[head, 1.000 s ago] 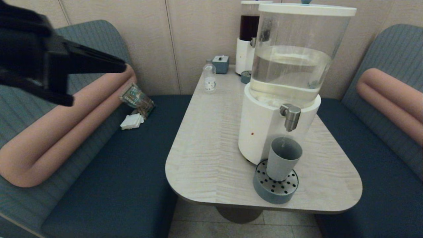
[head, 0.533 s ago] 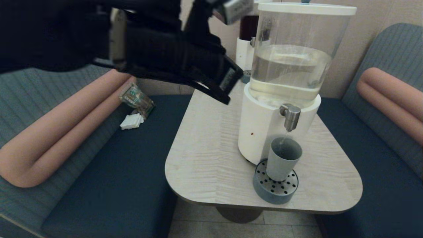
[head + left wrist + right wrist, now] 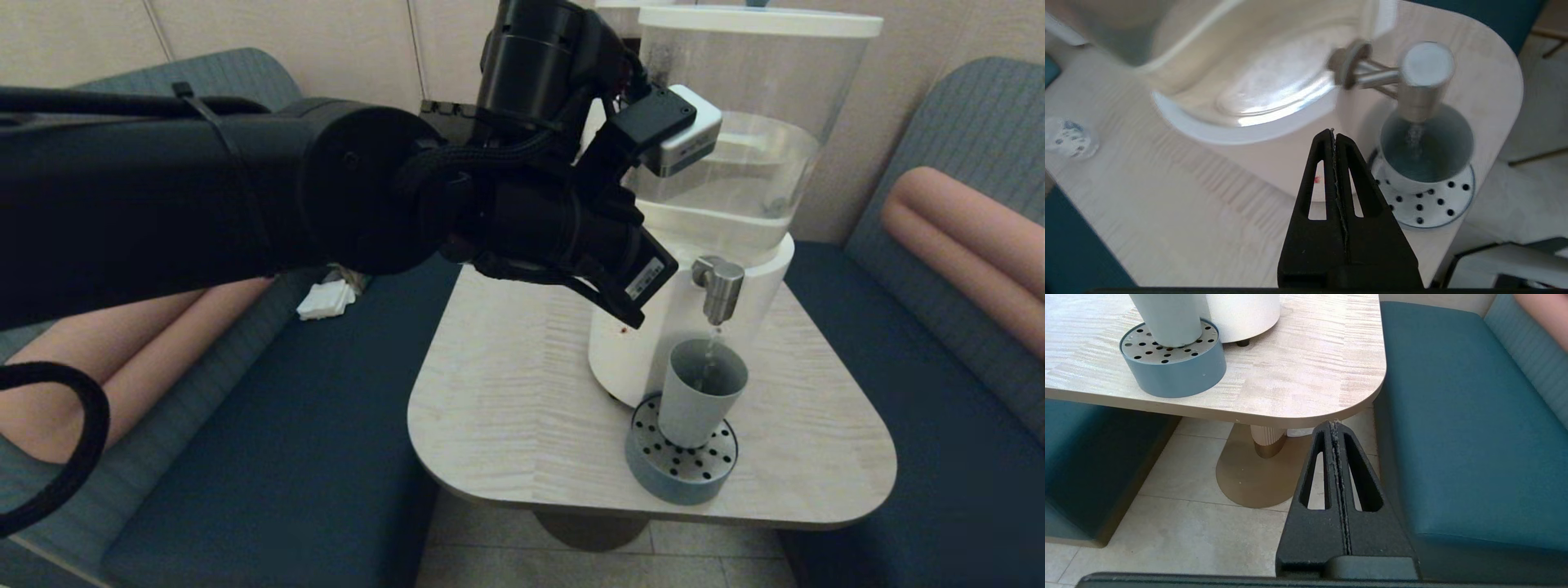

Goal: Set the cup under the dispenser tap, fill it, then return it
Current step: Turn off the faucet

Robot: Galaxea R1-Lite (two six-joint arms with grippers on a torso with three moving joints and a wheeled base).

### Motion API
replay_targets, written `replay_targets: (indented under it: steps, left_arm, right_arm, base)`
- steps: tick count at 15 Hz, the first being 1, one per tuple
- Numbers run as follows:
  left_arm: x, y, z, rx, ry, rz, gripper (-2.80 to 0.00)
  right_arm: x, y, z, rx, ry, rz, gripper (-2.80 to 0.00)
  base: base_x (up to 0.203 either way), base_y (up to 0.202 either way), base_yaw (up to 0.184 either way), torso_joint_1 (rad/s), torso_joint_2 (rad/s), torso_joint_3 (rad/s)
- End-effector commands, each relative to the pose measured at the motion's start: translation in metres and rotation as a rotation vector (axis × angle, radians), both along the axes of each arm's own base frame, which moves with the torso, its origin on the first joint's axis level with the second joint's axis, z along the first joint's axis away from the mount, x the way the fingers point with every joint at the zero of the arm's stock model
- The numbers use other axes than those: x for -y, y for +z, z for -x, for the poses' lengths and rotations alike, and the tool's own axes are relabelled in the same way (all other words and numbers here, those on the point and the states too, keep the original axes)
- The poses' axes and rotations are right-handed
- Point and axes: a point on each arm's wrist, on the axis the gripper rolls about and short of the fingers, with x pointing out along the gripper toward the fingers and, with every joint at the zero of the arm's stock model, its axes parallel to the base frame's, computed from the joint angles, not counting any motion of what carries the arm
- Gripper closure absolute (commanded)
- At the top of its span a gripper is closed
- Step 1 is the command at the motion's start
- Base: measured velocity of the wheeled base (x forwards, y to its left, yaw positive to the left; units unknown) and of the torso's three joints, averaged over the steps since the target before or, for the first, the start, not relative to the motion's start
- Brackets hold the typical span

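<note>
- Two grippers, both with fingers pressed together and holding nothing.
- Left gripper (image 3: 624,314) hangs above the table (image 3: 506,392), just beside the dispenser's white base (image 3: 637,343), near the tap (image 3: 718,286) but apart from it.
- Cup (image 3: 700,392) stands upright on the round drip tray (image 3: 679,469), directly under the tap; a thin stream of water (image 3: 1414,132) falls into it.
- Right gripper (image 3: 1334,426) sits low beside the table's edge, over the floor (image 3: 1188,522) next to the blue bench (image 3: 1453,416).
</note>
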Motion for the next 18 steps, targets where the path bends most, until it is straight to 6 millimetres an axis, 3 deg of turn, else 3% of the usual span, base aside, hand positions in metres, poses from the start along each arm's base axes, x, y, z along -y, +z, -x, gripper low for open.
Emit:
replay_targets:
  steps: [1,7,18]
  left_arm:
    - [0.002,-0.001,0.002,-0.002,-0.006,-0.006,0.0]
    - [0.012,-0.003,0.011,-0.003,-0.044,-0.006,0.0]
    - [0.023,-0.013,0.001,0.021,-0.044,0.014,0.0]
  right_arm:
    - [0.0,0.0,0.0,0.0,0.0,0.001,0.0]
    - [0.0,0.0,0.0,0.0,0.0,0.001,0.0]
    - [0.0,0.0,0.0,-0.001,0.0,0.001,0.0]
  base:
    - [0.0,0.0,0.0,0.0,0.0,0.0]
    - [0.0,0.0,0.0,0.0,0.0,0.0]
    - [0.0,0.0,0.0,0.0,0.0,0.0]
